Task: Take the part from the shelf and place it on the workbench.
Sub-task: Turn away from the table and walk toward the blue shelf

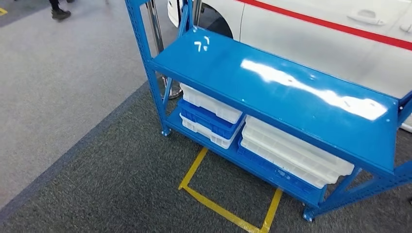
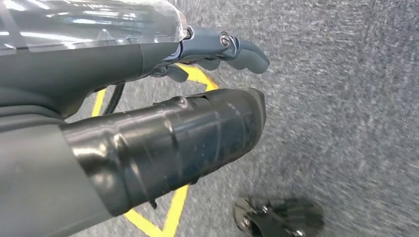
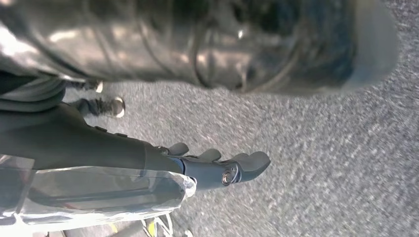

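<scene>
My left hand [image 2: 217,49] and right hand [image 3: 217,168] hang over grey carpet, fingers loosely extended, holding nothing. Ahead, the blue shelf [image 1: 272,92] carries stacked white trays [image 1: 296,153] and blue trays [image 1: 209,119] below; contents and part unseen, no legible writing.

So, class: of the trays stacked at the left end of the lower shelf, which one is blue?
The middle tray: blue, sandwiched between the white top tray and white bottom tray.

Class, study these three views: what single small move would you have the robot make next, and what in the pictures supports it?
Probably step closer to the blue shelf, into the yellow floor marking. The left hand and right hand hang over grey carpet holding nothing, and the stacked trays sit low on the shelf's bottom level, beyond the marking.
</scene>
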{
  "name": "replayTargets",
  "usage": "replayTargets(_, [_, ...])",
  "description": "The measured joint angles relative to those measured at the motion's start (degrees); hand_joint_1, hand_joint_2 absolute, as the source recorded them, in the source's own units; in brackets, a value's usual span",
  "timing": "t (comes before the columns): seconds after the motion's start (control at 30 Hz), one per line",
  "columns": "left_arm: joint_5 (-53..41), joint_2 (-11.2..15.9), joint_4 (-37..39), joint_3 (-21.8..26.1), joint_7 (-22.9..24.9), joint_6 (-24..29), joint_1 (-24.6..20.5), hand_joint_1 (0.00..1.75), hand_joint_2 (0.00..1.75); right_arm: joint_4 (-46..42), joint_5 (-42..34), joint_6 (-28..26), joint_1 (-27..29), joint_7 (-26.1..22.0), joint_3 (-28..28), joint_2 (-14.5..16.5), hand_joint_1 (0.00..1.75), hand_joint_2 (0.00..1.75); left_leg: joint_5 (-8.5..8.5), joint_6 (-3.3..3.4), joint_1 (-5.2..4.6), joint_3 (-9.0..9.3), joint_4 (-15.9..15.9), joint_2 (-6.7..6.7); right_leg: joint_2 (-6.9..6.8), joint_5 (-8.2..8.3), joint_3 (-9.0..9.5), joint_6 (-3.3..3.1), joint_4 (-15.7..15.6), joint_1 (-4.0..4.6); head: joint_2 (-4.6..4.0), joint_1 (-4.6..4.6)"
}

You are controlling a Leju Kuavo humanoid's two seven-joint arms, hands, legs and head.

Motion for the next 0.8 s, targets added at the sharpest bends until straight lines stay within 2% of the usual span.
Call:
replayTargets(0.07, [0.2,0.0,0.0,0.0,-0.3,-0.3,-0.2,0.0,0.0,0.0,0.3,0.0,0.2,0.0,0.2,0.0,0.0,0.0,0.3,0.66,-0.04,0.18,-0.3,1.05,0.51,0.13,-0.22,0.73,-0.1,-0.23,0.0,0.01])
replayTargets(0.1, [0.4,-0.1,0.0,0.0,-0.5,-0.6,-0.2,0.0,0.0,0.1,0.5,0.1,0.2,0.0,0.3,0.0,0.0,0.0,0.49,1.11,0.03,0.3,-0.6,1.71,-0.35,-0.24,-0.47,1.04,0.4,-0.21,0.0,0.05])
replayTargets(0.13, [0.6,-0.2,0.0,0.0,-0.7,-0.8,-0.2,0.0,0.0,0.1,0.6,0.1,0.2,0.0,0.4,0.0,0.0,0.0,0.66,1.5,0.15,0.38,-0.8,2.41,-1.76,-1.23,-1.18,1.28,2.0,-0.17,0.0,0.12])
replayTargets(0.2, [1.0,-0.3,0.0,0.1,-0.9,-0.9,0.0,0.0,0.0,0.1,0.6,0.2,0.1,0.0,0.5,0.0,0.0,0.0,0.71,1.97,0.1,0.44,-1.1,3.99,-4.87,-4.7,-4.26,1.68,8.3,-0.11,0.0,0.23])
replayTargets(0.23, [1.0,-0.3,0.0,0.1,-0.9,-0.9,0.1,0.0,0.0,0.1,0.6,0.3,0.1,0.0,0.6,0.0,0.0,0.0,0.65,2.06,0.03,0.43,-1.0,4.83,-5.54,-6.32,-6.18,1.85,12.1,-0.16,0.0,0.24])
replayTargets(0.27, [1.0,-0.3,0.0,0.2,-0.8,-0.8,0.2,0.0,0.0,0.1,0.6,0.3,0.0,0.0,0.6,0.0,0.0,0.0,0.56,2.08,-0.03,0.43,-1.0,5.67,-5.86,-7.1,-7.55,1.96,14.8,-0.21,0.0,0.24])
replayTargets(0.3, [1.0,-0.3,0.0,0.2,-0.8,-0.8,0.2,0.0,0.0,0.1,0.6,0.3,0.1,0.1,0.6,0.0,0.0,0.0,0.46,2.06,-0.06,0.48,-1.0,6.44,-6.06,-6.78,-7.95,2.0,15.6,-0.23,0.0,0.24])
replayTargets(0.33, [1.0,-0.3,0.0,0.2,-0.8,-0.8,0.2,0.0,0.0,0.1,0.6,0.3,0.2,0.2,0.6,0.0,0.0,0.0,0.36,1.98,-0.06,0.59,-1.0,7.1,-6.3,-5.43,-7.14,1.94,14.0,-0.23,0.0,0.25])
replayTargets(0.37, [1.0,-0.3,0.0,0.2,-0.8,-0.8,0.1,0.0,0.0,0.1,0.6,0.3,0.3,0.2,0.6,0.0,0.0,0.0,0.23,1.85,-0.07,0.77,-1.0,7.7,-6.82,-3.4,-5.25,1.76,10.5,-0.18,0.0,0.25])
replayTargets(0.4, [1.0,-0.3,0.0,0.2,-0.8,-0.8,0.0,0.0,0.0,0.1,0.6,0.3,0.3,0.2,0.6,0.0,0.0,0.0,0.09,1.67,-0.1,0.98,-1.0,8.25,-7.94,-1.73,-3.06,1.39,6.2,0.03,0.0,0.25])
replayTargets(0.43, [1.0,-0.3,0.0,0.2,-0.8,-0.8,0.0,0.0,0.0,0.1,0.6,0.3,0.2,0.2,0.6,0.0,0.0,0.0,-0.1,1.41,-0.2,1.19,-1.0,8.78,-8.88,-0.51,-1.27,0.97,2.6,0.3,0.0,0.24])
replayTargets(0.47, [1.0,-0.3,0.0,0.2,-0.8,-0.8,0.0,0.0,0.0,0.1,0.6,0.3,0.2,0.2,0.6,0.0,0.0,0.0,-0.25,1.12,-0.29,1.37,-1.0,9.27,-9.55,0.07,-0.17,0.54,0.3,0.58,0.0,0.23])
replayTargets(0.5, [1.0,-0.3,0.0,0.2,-0.8,-0.8,-0.1,0.0,0.0,0.1,0.6,0.3,0.1,0.2,0.7,0.0,0.0,0.0,-0.36,0.81,-0.37,1.52,-1.1,9.71,-9.8,0.05,0.11,0.17,-0.5,0.82,0.0,0.22])
replayTargets(0.53, [1.0,-0.3,0.0,0.2,-0.8,-0.8,-0.1,0.0,0.0,0.1,0.6,0.4,0.1,0.2,0.7,0.0,0.0,0.0,-0.42,0.49,-0.43,1.72,-1.2,10.16,-9.25,0.14,0.03,-0.09,-0.5,0.92,0.0,0.21])
replayTargets(0.57, [0.9,-0.3,0.0,0.2,-0.8,-0.8,-0.2,0.0,0.0,0.1,0.6,0.4,0.1,0.3,0.7,0.0,0.0,0.0,-0.52,0.15,-0.42,1.88,-1.3,10.35,-8.64,0.26,0.12,-0.44,-0.7,0.71,0.0,0.21])
replayTargets(0.63, [0.9,-0.3,0.0,0.2,-0.8,-0.8,-0.3,0.0,0.0,0.1,0.6,0.4,0.2,0.3,0.7,0.1,0.0,0.0,-1.75,-0.48,-0.33,1.65,0.0,8.47,-7.6,0.66,0.47,-1.15,-1.3,0.29,0.0,0.17])
replayTargets(0.7, [0.8,-0.3,0.0,0.2,-0.9,-0.9,-0.2,0.0,0.0,0.1,0.6,0.6,0.2,0.4,0.7,0.1,0.0,0.0,-5.18,-0.82,-0.21,-0.81,5.7,5.57,-6.56,0.91,0.61,-1.71,-1.6,0.12,0.0,0.14])
replayTargets(0.73, [0.8,-0.3,0.0,0.2,-1.0,-0.9,-0.1,0.0,0.0,0.1,0.6,0.6,0.1,0.4,0.7,0.1,0.0,0.0,-7.05,-0.87,-0.2,-2.7,9.7,4.94,-5.93,0.93,0.54,-1.89,-1.6,0.14,0.0,0.12])
replayTargets(0.77, [0.8,-0.3,0.0,0.2,-1.0,-1.0,0.0,0.0,0.0,0.1,0.6,0.7,0.1,0.4,0.7,0.1,0.0,0.0,-8.16,-0.91,-0.2,-4.37,13.0,4.73,-5.21,0.92,0.52,-1.95,-1.5,0.16,0.0,0.13])
replayTargets(0.8, [0.8,-0.3,0.0,0.2,-1.0,-1.0,0.1,0.0,0.0,0.2,0.6,0.8,0.1,0.5,0.7,0.1,0.0,0.0,-8.13,-0.95,-0.18,-5.33,14.7,4.67,-4.45,0.9,0.53,-1.95,-1.4,0.17,0.0,0.12])
